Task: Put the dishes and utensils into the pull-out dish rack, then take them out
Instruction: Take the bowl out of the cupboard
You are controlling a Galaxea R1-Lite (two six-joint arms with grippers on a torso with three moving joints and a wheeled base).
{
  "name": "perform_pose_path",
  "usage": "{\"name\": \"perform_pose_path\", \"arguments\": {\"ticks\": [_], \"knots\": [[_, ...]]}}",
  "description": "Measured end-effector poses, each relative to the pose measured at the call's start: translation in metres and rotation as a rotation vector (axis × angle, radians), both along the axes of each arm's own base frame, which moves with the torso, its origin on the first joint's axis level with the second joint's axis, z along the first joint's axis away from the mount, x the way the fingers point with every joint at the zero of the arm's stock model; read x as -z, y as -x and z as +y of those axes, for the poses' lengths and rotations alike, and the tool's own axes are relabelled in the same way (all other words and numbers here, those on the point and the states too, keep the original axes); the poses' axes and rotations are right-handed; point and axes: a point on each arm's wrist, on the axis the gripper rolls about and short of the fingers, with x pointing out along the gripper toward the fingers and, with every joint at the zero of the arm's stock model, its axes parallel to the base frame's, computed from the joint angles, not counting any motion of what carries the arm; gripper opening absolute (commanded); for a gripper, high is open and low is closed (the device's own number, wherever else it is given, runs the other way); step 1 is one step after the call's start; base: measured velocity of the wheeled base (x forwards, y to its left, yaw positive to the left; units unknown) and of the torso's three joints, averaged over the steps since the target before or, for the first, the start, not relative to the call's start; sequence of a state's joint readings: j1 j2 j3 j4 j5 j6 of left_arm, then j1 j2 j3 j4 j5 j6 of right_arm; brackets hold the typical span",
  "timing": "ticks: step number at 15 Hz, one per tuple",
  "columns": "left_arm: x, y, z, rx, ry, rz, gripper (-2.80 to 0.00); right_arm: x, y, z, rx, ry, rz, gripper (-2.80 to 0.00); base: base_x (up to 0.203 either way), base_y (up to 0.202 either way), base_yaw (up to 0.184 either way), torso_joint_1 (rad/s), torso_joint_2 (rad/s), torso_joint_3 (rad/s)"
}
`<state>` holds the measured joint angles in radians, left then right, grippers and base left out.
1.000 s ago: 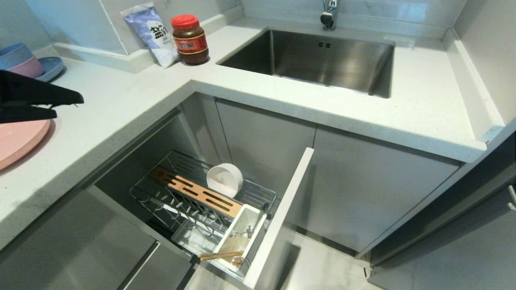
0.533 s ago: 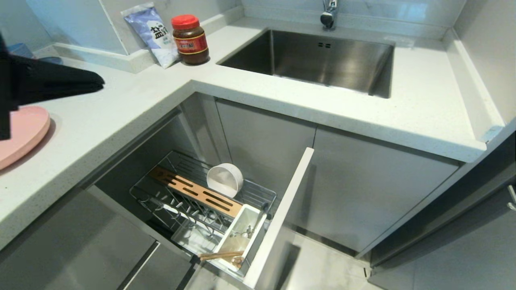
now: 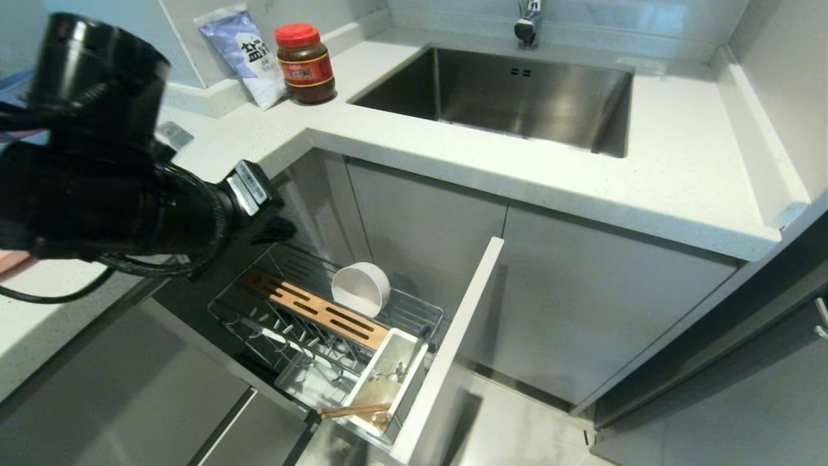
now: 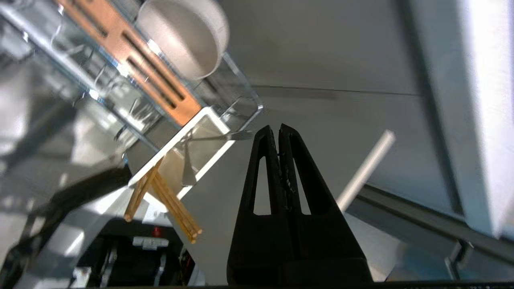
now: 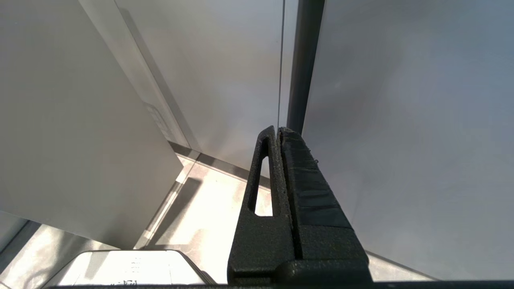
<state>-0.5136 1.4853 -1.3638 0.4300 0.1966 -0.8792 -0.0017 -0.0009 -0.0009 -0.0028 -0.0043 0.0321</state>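
Note:
The pull-out dish rack stands drawn out below the counter, its light-grey front panel on the right. A cream-white bowl rests on its side beside the wooden strip. The chopsticks and the fork stick out of the white caddy. My left gripper hangs above the rack's back end, shut and empty. A sliver of the pink plate shows behind the left arm. My right gripper is shut, parked low by the cabinet fronts.
A steel sink with a faucet is set in the white counter. A red-lidded jar and a salt bag stand at the back corner. Closed cabinet doors flank the rack.
The left arm has swung off the counter by the pink plate, rightward and down over the rack. Its fingers, about half open a second ago, have closed on nothing.

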Motion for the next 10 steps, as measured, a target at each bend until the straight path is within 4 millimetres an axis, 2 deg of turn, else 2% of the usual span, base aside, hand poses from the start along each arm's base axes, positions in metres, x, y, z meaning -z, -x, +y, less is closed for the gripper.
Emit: {"name": "perform_pose_path", "arguments": {"ticks": [4, 5, 10], "knots": [[0.04, -0.039, -0.019, -0.04, -0.014, 0.127, -2.8, 0.0, 0.0, 0.0, 0.0, 0.0, 0.001, -2.8, 0.0, 0.0, 0.0, 0.0, 0.0, 0.0], [0.049, -0.048, -0.021, -0.045, -0.019, 0.143, 0.0, 0.0, 0.0, 0.0, 0.0, 0.0, 0.001, -2.8, 0.0, 0.0, 0.0, 0.0, 0.0, 0.0], [0.082, -0.081, -0.022, -0.049, -0.019, 0.224, 0.0, 0.0, 0.0, 0.0, 0.0, 0.0, 0.001, -2.8, 0.0, 0.0, 0.0, 0.0, 0.0, 0.0]]}}
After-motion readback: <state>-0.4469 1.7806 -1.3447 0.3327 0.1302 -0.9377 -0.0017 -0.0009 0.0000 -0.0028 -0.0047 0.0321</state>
